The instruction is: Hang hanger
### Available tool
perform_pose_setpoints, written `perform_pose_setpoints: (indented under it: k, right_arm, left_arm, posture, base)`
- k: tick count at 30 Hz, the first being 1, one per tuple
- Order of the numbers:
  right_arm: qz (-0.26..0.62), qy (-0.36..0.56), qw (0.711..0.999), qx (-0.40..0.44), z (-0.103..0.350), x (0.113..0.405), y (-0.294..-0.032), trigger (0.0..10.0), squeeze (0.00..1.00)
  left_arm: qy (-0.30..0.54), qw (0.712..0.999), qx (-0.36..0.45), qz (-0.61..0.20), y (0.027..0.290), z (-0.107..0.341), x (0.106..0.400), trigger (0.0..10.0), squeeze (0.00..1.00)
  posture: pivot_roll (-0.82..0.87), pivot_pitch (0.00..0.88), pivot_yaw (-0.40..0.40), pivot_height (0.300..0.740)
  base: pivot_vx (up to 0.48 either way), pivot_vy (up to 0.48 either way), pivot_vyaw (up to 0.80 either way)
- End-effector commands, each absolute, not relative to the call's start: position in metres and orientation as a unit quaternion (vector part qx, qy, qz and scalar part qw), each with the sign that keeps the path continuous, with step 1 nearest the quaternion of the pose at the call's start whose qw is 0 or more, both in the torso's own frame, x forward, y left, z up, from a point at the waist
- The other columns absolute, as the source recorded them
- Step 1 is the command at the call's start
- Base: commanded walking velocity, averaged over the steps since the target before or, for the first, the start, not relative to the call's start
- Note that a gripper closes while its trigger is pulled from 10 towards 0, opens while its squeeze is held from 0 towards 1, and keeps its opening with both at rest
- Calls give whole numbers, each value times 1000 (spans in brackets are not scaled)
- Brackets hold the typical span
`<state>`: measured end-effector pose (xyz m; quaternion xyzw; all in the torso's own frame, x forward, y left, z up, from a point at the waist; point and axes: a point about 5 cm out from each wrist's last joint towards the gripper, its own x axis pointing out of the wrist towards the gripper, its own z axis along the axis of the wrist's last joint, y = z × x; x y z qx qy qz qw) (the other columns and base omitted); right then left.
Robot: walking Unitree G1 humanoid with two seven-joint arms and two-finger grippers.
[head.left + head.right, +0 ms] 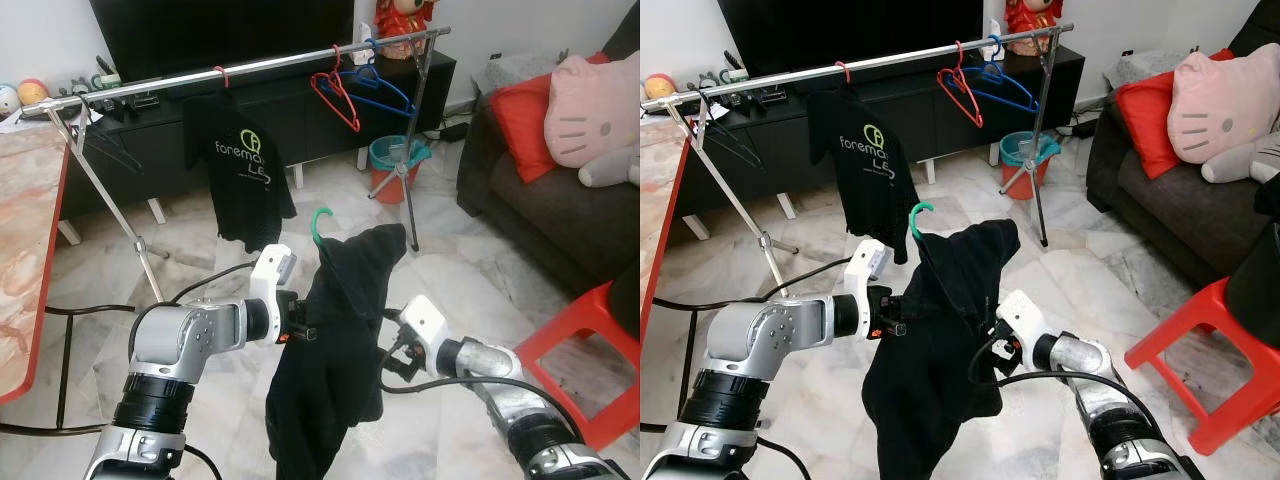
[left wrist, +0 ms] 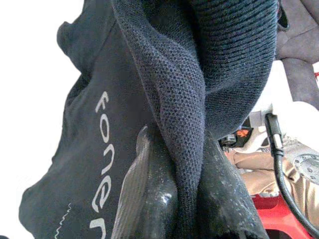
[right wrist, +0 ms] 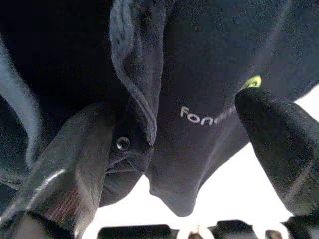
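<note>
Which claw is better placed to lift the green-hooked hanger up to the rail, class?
Left, probably. The left claw is shut on the black garment just below the green hook. The right claw stands open beside the cloth, gripping nothing. The rail lies ahead.

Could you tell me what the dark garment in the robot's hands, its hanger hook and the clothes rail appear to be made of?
The dark garment looks like a fine knit fabric, matt; the left wrist view shows a small looped weave. The hanger hook seems glossy green plastic or coated wire; I cannot tell which. The clothes rail looks like polished metal tube, with bright reflections along it.
</note>
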<state>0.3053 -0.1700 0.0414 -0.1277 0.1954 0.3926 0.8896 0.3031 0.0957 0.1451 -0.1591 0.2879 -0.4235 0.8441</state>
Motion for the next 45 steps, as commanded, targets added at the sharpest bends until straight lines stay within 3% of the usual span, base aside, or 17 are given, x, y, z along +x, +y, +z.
perform_pose_setpoints:
  k: [1,14,45]
  right_arm:
    - [389,185,894,-123,46,309,-170,0,0]
    - [318,199,914,-152,42,315,-181,0,0]
    - [291,186,926,-152,42,317,-183,0,0]
  left_arm:
    - [265,848,-154,-431,96,156,302,10000,0]
    - [259,847,-156,-437,94,157,300,10000,0]
    - [256,853,-122,-439,96,151,296,10000,0]
  posture:
    - [51,0,22,740]
    - [57,0,18,740]
    - [52,0,25,740]
  base:
    - [0,0,0]
    - [0,0,0]
    - [0,0,0]
